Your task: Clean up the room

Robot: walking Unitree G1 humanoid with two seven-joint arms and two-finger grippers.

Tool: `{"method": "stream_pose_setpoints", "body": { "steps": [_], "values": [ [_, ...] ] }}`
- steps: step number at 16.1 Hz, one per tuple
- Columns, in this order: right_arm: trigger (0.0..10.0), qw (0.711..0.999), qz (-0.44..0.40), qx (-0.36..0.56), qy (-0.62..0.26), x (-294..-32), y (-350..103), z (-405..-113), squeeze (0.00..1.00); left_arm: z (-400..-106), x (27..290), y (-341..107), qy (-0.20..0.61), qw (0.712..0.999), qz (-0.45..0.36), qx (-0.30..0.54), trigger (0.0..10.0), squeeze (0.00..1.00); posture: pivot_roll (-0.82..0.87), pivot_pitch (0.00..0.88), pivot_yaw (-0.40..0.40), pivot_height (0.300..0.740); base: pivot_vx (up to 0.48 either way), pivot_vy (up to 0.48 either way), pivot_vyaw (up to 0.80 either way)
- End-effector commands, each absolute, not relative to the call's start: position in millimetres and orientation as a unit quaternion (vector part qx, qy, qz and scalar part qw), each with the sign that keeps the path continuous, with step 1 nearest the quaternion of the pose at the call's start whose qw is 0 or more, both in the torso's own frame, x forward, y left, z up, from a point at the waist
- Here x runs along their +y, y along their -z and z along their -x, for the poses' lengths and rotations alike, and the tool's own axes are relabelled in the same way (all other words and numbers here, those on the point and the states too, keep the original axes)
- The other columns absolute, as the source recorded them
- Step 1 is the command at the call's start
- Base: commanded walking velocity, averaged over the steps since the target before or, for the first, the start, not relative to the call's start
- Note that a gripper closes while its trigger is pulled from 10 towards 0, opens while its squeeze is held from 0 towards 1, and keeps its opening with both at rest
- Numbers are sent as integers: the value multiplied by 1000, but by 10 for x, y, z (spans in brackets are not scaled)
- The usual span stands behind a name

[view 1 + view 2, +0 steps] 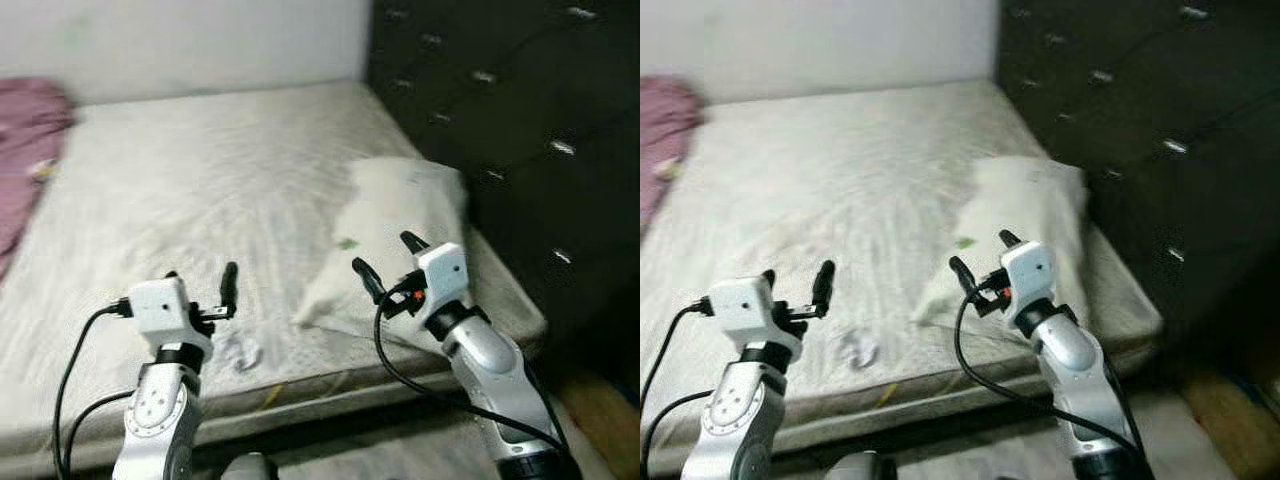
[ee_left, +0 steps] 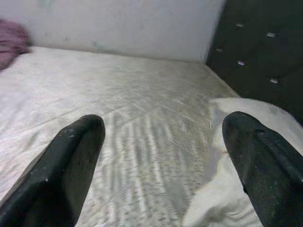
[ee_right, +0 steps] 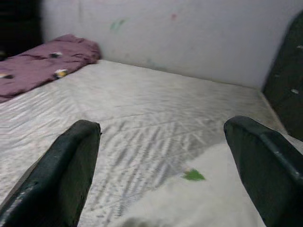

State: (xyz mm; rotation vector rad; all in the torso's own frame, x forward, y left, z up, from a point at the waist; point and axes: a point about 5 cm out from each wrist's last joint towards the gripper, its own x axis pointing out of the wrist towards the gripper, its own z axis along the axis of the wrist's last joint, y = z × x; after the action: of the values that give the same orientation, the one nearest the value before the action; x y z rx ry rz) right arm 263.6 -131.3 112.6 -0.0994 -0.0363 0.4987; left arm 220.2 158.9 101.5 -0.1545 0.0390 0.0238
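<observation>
You're looking down on a wide bare mattress with a pale quilted cover [image 1: 200, 180], running back to a plain white wall [image 1: 180, 40]; along its right side stands a tall black tufted headboard panel studded with shiny buttons [image 1: 520, 120]; at the far left edge there's a crumpled mauve blanket [image 1: 25, 150] heaped on the mattress, with a small light-coloured scrap on it that's too blurred to name; over on the right of the mattress, close to the black panel, lies a soft white pillow [image 1: 400, 230], slightly rumpled, carrying a tiny green fleck [image 3: 193, 175] on its left side; near the front edge there's a small crumpled whitish scrap [image 1: 240, 352] on the cover; now your arms: the left gripper [image 1: 200, 290] hangs over the front part of the mattress, fingers spread wide apart with nothing between them, the pillow's edge off to one side in its wrist view; your right gripper [image 1: 385, 258] hovers just at the pillow's near corner, its two black fingers also wide apart and gripping nothing, the green fleck lying between them in the wrist view
</observation>
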Motion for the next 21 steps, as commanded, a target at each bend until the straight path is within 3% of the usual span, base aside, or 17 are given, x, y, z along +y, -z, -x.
{"method": "stream_pose_setpoints", "body": {
  "steps": [1, 8, 21],
  "values": [
    [10000, 966, 52, -30, -252, -1286, -1174, -2642, 0, -2206, 1620, -1020, -19, 997, 71, 21, 10000, 0, 19, 18, -24, 740, 0, 0, 775],
    [10000, 968, 44, -28, -247, -1281, -1170, -2650, 0, -2210, 1624, -1018, -18, 996, 81, 20, 10000, 0, 19, 15, -25, 740, 0, 0, 776],
    [10000, 979, 15, -16, -200, -1353, -1147, -2685, 0, -2216, 1626, -1036, -10, 997, 81, 10, 10000, 0, 24, 7, -25, 740, 0, 437, -47]
  ]
}}
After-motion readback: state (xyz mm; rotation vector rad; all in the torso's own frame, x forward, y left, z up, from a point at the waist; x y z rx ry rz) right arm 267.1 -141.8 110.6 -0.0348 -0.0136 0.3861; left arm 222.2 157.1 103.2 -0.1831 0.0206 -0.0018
